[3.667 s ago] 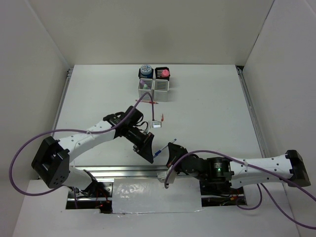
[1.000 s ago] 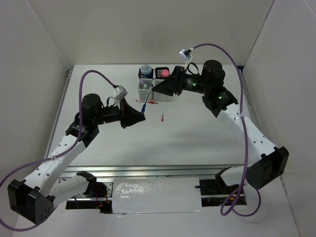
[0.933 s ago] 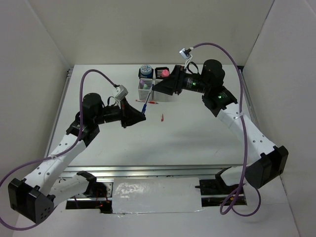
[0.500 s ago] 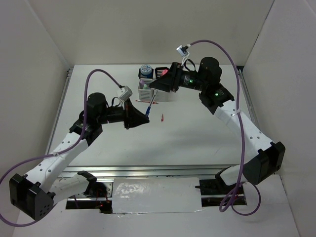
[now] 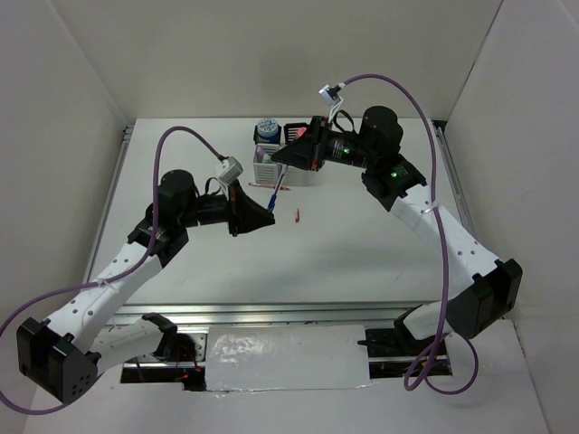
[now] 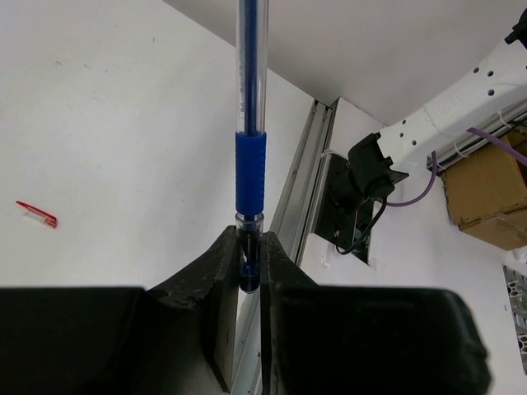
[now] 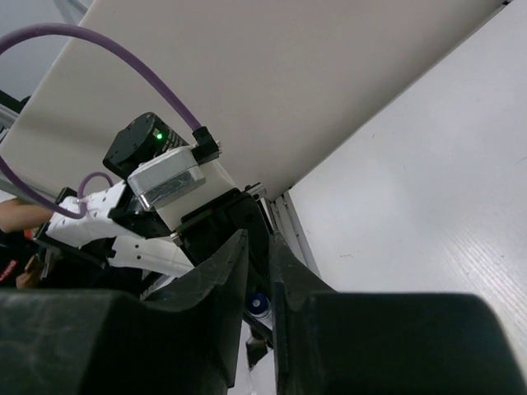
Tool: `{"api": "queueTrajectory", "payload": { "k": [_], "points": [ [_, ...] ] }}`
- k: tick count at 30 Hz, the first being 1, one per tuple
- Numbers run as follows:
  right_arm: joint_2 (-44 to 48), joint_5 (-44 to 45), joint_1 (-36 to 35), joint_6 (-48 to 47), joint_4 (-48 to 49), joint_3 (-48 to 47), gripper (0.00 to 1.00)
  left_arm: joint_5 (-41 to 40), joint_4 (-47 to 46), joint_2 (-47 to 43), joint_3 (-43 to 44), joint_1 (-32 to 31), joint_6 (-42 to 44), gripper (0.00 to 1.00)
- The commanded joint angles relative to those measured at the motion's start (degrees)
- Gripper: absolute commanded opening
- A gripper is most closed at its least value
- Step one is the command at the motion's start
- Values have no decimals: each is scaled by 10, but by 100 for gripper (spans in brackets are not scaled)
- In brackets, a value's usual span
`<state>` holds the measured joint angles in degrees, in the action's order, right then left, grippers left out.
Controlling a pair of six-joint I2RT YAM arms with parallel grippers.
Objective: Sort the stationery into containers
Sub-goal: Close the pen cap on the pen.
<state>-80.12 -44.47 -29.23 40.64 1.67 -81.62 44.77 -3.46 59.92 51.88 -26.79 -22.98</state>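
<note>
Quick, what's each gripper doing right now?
Left gripper: closed on the blue pen.
Right gripper: nearly closed; whether it grips anything cannot be told.

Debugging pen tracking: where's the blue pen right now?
Left of centre in the top view: the blue pen is clamped in the left gripper, its other end pointing at the right gripper just before the containers.

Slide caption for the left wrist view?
Left gripper pinches a blue pen; small red item lies on the table.

no readable text, no labels, no numbers
</note>
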Motion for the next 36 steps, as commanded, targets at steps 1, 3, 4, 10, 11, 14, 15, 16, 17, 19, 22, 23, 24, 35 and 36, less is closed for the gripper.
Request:
{"api": "queueTrajectory", "payload": {
  "k": [1,3,4,10,11,14,15,16,17,19,22,23,24,35,36],
  "points": [
    [1,3,-6,-3,18,-5,22,-2,-36,-2,20,-3,-17,0],
    [2,9,-6,-3,17,-3,15,-4,-40,-1,21,-3,-21,0],
    [2,12,-6,-4,16,-2,10,-3,-42,0,20,-4,-22,0],
    [1,29,-9,-14,2,-3,0,-7,-73,3,21,-4,-49,0],
    [1,31,-13,-16,0,-3,0,-8,-78,5,24,-4,-53,0],
    [0,32,-25,-29,-12,1,0,-14,-85,14,36,-5,-56,0],
    [0,32,-28,-35,-12,1,0,-14,-83,15,39,-5,-55,0],
    [1,32,-34,-37,-12,3,0,-14,-84,19,45,-5,-54,0],
    [2,32,-35,-39,-12,8,0,-15,-84,21,47,-5,-53,0],
    [3,33,-39,-43,-25,12,0,-18,-90,26,52,-5,-51,0],
    [2,36,-43,-44,-28,21,0,-18,-106,30,60,-5,-56,0],
    [2,36,-45,-44,-28,23,0,-17,-110,32,61,-5,-57,0],
    [1,36,-46,-44,-29,23,0,-17,-116,35,63,-5,-57,0],
    [0,32,-55,-54,-40,38,0,-21,-123,51,104,9,-48,0],
    [1,32,-57,-55,-42,39,0,-21,-124,53,110,10,-48,0]
  ]
}}
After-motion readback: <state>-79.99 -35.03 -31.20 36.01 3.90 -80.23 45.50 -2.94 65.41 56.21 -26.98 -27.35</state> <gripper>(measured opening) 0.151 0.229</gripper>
